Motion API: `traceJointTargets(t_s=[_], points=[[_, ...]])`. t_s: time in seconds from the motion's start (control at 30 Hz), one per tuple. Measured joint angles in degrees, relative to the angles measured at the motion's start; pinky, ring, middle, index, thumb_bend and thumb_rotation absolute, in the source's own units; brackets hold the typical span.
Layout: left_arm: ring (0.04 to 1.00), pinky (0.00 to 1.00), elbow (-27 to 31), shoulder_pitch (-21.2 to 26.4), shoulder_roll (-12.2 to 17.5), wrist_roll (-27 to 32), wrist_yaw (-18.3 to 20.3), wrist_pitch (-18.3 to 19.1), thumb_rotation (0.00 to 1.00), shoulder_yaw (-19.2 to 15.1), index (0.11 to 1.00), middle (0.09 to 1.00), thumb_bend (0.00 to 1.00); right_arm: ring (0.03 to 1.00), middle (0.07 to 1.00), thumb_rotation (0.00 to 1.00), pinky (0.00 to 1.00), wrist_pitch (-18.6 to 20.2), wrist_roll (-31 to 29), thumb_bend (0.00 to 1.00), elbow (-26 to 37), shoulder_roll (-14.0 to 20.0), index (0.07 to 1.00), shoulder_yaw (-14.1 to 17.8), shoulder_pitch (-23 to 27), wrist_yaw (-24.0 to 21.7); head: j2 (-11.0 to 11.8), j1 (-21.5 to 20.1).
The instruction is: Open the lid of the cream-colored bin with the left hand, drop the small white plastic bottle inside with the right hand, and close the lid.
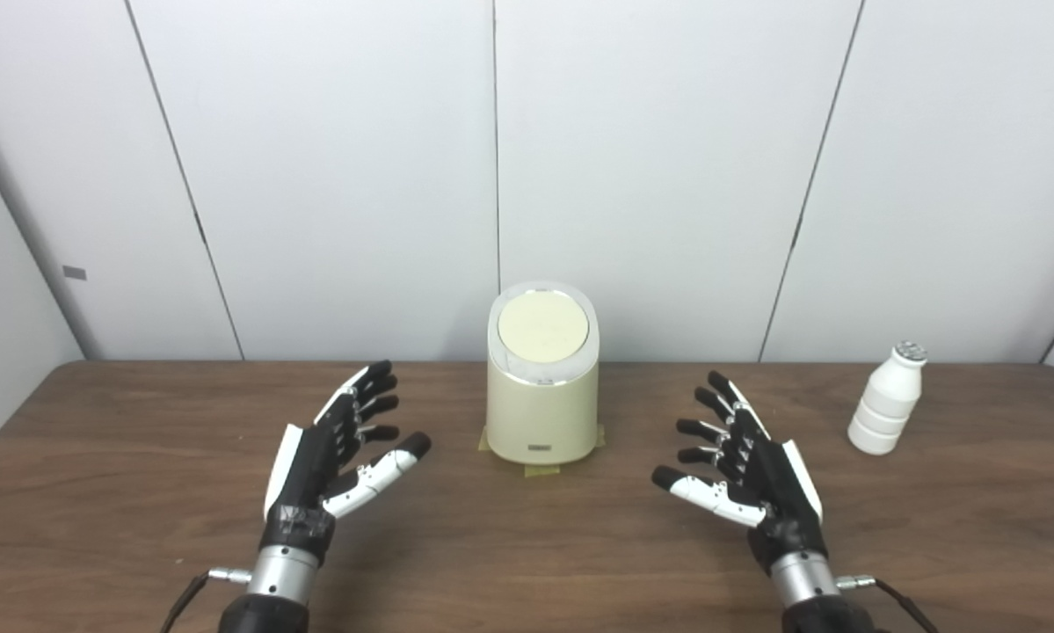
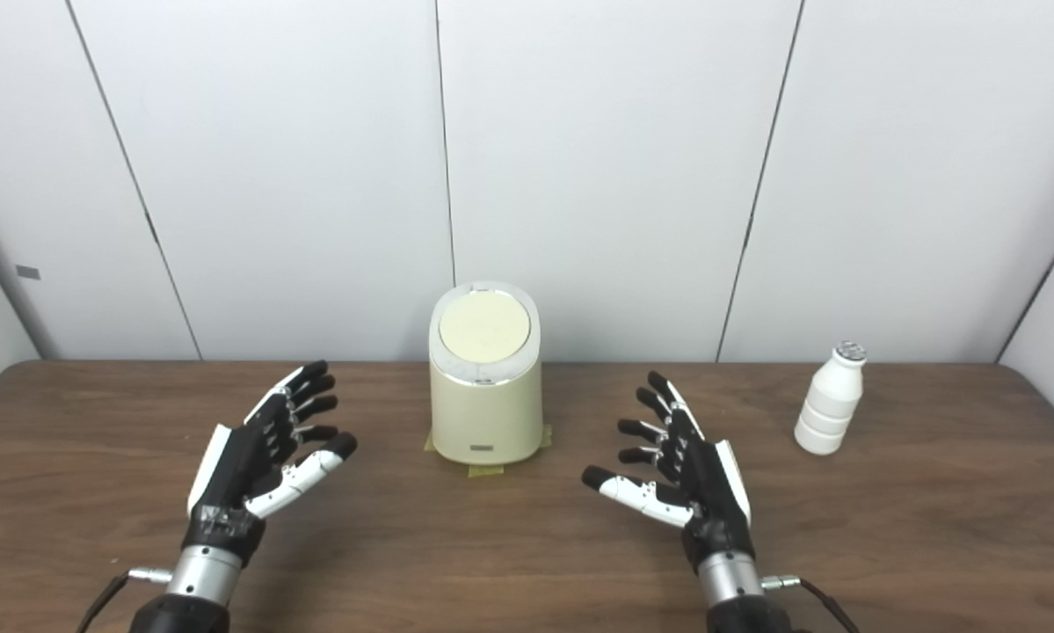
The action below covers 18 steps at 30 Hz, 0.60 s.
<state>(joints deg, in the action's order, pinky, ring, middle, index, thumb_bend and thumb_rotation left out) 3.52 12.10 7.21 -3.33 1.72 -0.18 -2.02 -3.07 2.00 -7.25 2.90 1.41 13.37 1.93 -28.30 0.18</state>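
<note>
the dark brown wooden table (image 1: 527, 554) stands against a wall of pale grey panels (image 1: 342, 167). the cream-colored bin (image 1: 541, 400) stands upright at the middle back, its lid (image 1: 542, 327) closed, on yellow tape (image 1: 541, 470). the white bottle (image 1: 887, 400) stands upright far right. the left hand (image 1: 333, 448) and right hand (image 1: 746, 462) hover with fingers spread wide, holding nothing.
</note>
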Motion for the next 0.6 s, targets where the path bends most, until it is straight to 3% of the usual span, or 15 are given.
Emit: traceJointTargets(t_s=[0.13,0.33,0.43,0.6], points=[[0.996,0.99,0.7,7.0,0.9,-3.0,-0.3,5.8,0.38,0.1,0.998,0.996,0.97,0.739,0.886,0.23,0.59,-0.6,-0.2,0.95,-1.7,-0.2,0.909,-0.1,0.7,0.1,0.7,0.3],[1.0,1.0,1.1,18.1,2.0,-6.6,0.2,14.7,0.38,2.1,1.0,1.0,0.98,0.72,0.883,0.21,0.57,-1.8,-0.2,0.94,-2.6,-0.3,0.91,-0.1,1.5,0.3,1.8,0.6],[1.0,1.0,-0.8,21.1,2.1,-9.2,0.4,17.2,0.31,4.1,1.0,1.0,0.98,0.714,0.88,0.21,0.56,-1.9,-0.2,0.94,-2.9,-0.3,0.905,-0.1,1.6,0.5,2.3,0.6],[1.0,1.0,-5.9,24.2,2.9,-13.4,0.3,18.5,0.3,6.3,1.0,1.0,1.0,0.7,0.883,0.17,0.55,-1.9,-0.2,0.91,-2.9,-0.7,0.912,-0.2,1.5,0.5,2.1,0.3]])
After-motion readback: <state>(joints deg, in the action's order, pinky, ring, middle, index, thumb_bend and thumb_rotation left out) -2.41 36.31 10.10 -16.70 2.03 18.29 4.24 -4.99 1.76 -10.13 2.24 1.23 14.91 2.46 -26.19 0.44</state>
